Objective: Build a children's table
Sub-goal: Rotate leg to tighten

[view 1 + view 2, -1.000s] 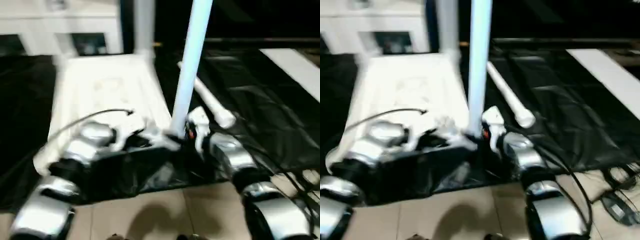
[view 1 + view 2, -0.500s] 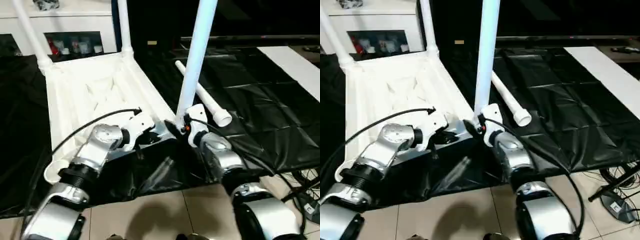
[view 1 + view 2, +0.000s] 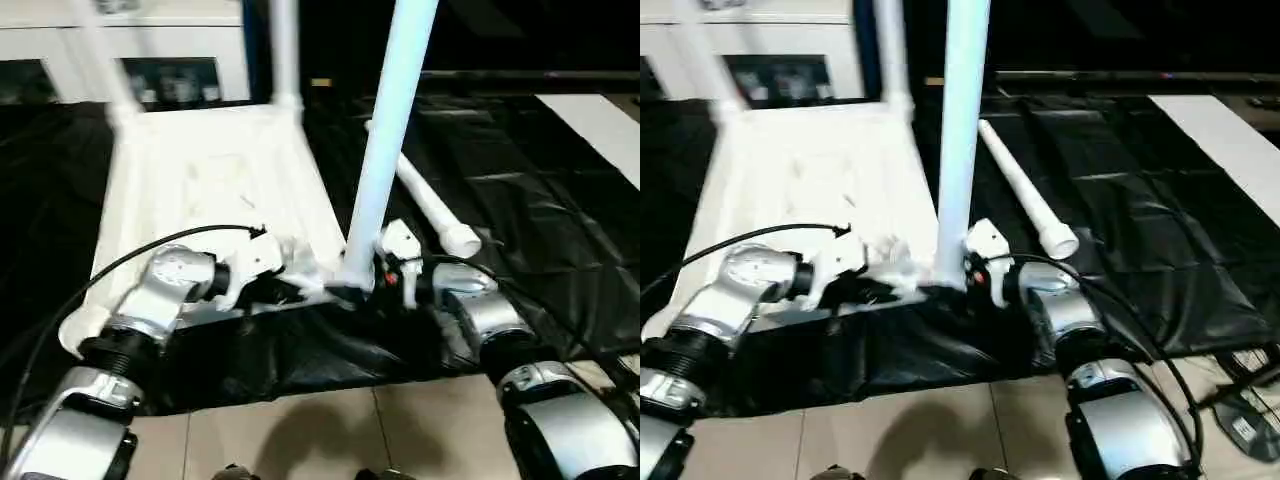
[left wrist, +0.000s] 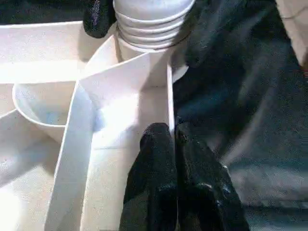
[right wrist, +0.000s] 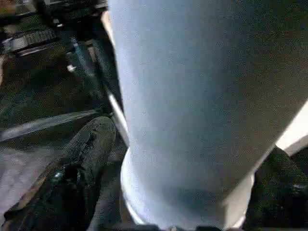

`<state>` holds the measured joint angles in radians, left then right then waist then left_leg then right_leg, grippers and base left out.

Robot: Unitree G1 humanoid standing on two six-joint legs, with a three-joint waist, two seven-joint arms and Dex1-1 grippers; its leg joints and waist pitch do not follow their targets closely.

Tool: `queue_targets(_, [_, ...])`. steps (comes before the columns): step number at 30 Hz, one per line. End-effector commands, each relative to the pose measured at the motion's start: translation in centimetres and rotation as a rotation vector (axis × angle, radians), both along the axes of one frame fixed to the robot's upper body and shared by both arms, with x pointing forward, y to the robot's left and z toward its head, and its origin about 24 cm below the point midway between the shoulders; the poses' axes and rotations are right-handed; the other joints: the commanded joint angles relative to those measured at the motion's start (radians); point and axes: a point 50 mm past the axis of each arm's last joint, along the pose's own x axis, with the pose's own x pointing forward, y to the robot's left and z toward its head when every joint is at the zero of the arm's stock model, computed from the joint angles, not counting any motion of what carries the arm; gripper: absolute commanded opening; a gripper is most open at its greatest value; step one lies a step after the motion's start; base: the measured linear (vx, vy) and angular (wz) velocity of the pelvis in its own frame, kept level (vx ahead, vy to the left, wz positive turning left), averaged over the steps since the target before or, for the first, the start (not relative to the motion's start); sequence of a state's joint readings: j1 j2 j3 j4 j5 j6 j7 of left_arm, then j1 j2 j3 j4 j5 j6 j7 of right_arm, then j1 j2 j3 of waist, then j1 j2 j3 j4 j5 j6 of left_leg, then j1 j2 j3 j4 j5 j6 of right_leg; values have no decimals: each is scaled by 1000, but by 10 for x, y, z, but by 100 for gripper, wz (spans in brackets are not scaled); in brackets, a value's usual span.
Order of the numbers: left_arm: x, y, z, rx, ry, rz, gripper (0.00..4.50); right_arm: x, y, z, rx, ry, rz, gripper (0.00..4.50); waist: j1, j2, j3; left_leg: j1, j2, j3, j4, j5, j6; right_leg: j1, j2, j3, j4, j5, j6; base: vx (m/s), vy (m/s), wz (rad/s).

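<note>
Fingers of my left gripper (image 4: pixel 174 144) are closed on the raised rim of the white plastic rectangular tabletop (image 3: pixel 215 190), which lies upside down on the black plastic sheet (image 3: pixel 540 200) spread over a table. My right gripper (image 5: pixel 183 192) has its 2 black fingers (image 5: pixel 82 159) spread wide, one on each side of the base of a long white tubular leg (image 3: pixel 385 150) that stands upright in the near corner socket; I cannot tell whether they touch it. 2 more white legs (image 3: pixel 284 50) stand in the far corner sockets, and 1 loose white tubular leg (image 3: pixel 430 205) lies on the black sheet just beside the tabletop, on my right. A white cabinet with glass doors (image 3: pixel 180 60) stands behind.
</note>
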<state>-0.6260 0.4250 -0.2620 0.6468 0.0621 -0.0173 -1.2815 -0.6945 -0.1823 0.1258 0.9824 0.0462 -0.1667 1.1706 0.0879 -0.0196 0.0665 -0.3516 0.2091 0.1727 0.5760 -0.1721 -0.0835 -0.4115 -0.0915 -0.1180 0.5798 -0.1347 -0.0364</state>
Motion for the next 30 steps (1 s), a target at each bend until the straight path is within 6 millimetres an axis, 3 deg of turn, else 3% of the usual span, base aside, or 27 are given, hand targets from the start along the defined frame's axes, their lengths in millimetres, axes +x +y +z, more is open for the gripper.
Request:
queue_targets(1, [2,-16,6,-10,-22,-94,0,-8,13,-2,-19,10,136,350,-1,10,-77,9,32,2,-65,-277,39,56,-60,58,-60,-345,-203,0,0,0])
queue_targets(8, [3,-10,5,14,5,-122,0,-14,18,-3,-12,58,232,289,4,13,-79,8,32,1,-66,-269,36,58,-60,58,-56,-321,-210,0,0,0])
queue_targets(13, [2,-8,5,2,18,-115,0,-12,19,-3,15,64,182,277,6,11,-79,7,32,0,-66,-263,33,60,-62,58,-56,-329,-208,0,0,0])
queue_targets(15, [3,-8,5,-4,15,-97,0,-8,19,-4,24,56,113,276,5,10,-78,6,31,0,-66,-264,29,60,-62,57,-57,-346,-201,0,0,0])
queue_targets(17, [7,-12,4,-18,-10,2,0,4,20,-6,1,9,-132,275,0,12,-73,7,33,-2,-70,-281,13,56,-63,58,-60,-378,-190,0,0,0])
queue_targets(19, [11,-20,6,-45,-34,82,0,13,21,-8,10,9,-327,275,-15,10,-69,11,25,-11,-72,-325,-25,56,-68,51,-73,-508,-143,0,0,0])
queue_targets(21, [13,-26,7,-53,-56,126,0,16,23,-10,12,18,-438,274,-25,14,-69,12,22,-14,-70,-340,-25,54,-69,47,-87,-562,-114,0,0,0])
queue_targets(25, [12,-48,7,-88,-87,203,0,16,34,-19,-1,35,-593,274,-42,10,-71,9,21,-11,-67,-336,-4,50,-63,48,-85,-499,-132,0,0,0])
queue_targets(26, [12,-52,7,-93,-92,212,0,15,36,-20,-1,38,-621,274,-41,12,-73,12,22,-11,-66,-335,-3,49,-63,49,-85,-493,-135,0,0,0])
queue_targets(30, [7,-67,7,-132,-88,224,0,13,49,-21,5,20,-640,274,-46,12,-75,7,21,-9,-66,-331,10,51,-60,49,-80,-447,-145,0,0,0])
